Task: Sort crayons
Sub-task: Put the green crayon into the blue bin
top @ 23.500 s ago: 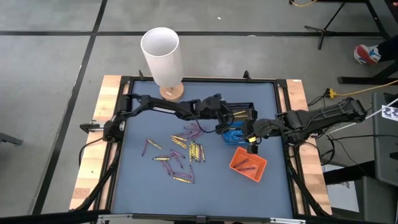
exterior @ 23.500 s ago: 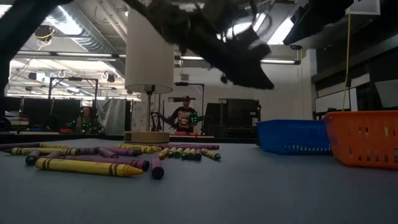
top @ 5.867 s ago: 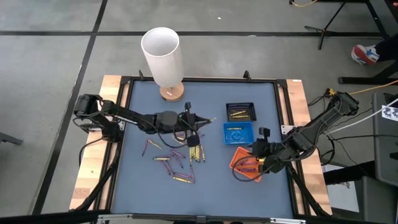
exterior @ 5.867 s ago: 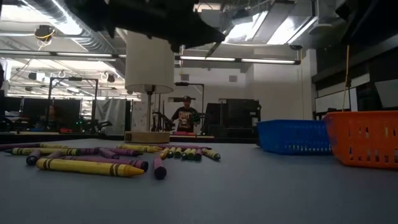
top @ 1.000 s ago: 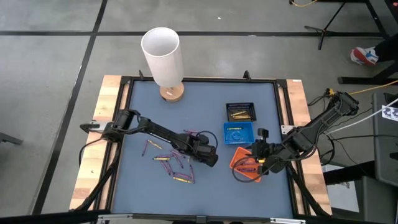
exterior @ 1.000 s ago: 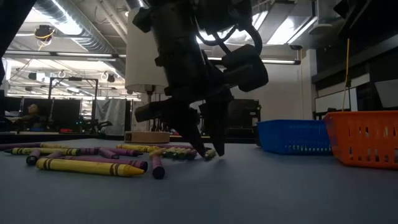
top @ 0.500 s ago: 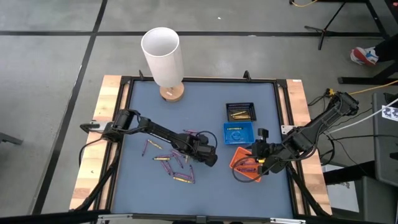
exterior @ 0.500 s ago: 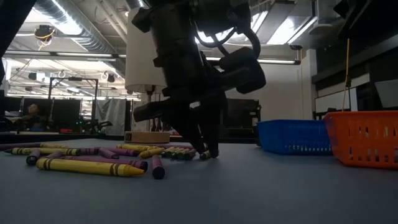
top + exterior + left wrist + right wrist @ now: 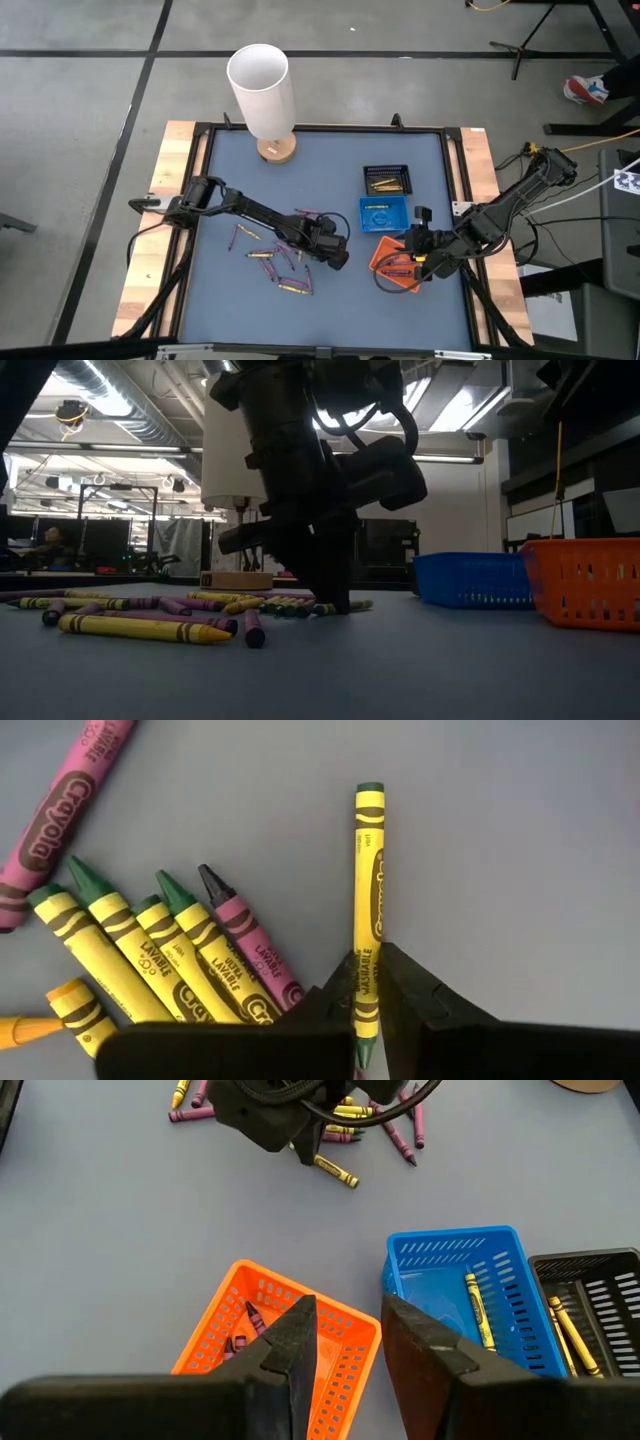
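The left gripper (image 9: 368, 1005) is pinched onto one yellow crayon (image 9: 368, 900) lying flat on the grey table (image 9: 330, 170), just beside the loose pile of crayons (image 9: 280, 255) left of the blue tray (image 9: 384, 214). A black tray (image 9: 387, 180) sits behind the blue tray, an orange tray (image 9: 395, 265) in front of it. The right gripper (image 9: 348, 1342) hangs over the orange tray, fingers apart, holding nothing. A white tube (image 9: 260, 90) stands far back from the blue tray, a workshop behind
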Robot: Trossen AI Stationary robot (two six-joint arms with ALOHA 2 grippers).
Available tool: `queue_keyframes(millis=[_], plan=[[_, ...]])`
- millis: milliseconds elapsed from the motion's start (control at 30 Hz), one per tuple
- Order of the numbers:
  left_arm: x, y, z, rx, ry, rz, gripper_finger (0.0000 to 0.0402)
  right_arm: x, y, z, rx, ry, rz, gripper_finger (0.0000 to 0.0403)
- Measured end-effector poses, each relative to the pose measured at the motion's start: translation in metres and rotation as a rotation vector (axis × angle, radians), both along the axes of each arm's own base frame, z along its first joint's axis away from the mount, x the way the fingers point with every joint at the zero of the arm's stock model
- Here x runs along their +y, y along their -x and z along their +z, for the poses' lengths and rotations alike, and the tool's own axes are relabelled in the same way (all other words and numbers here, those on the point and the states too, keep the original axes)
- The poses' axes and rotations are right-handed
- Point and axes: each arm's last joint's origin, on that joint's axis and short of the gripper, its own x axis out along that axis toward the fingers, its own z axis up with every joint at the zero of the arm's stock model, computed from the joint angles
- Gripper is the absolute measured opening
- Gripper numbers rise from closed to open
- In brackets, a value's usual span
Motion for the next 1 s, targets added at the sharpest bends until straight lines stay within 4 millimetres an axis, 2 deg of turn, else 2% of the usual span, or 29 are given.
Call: queue_keyframes(millis=[600, 767, 1000], plan=[[0.0, -0.004, 0.009, -0.025, -0.06, -0.147, 0.0006, 0.0, 0.0, 0.0, 0.0, 0.0, 0.0, 0.0113], [-0.003, -0.017, 0.031, -0.09, -0.056, -0.241, 0.0006, 0.0, 0.0, 0.0, 0.0, 0.0, 0.0, 0.0113], [-0.008, -0.039, 0.082, -0.236, -0.127, -0.4, 0.0006, 0.0, 0.0, 0.0, 0.0, 0.0, 0.0, 0.0113]])
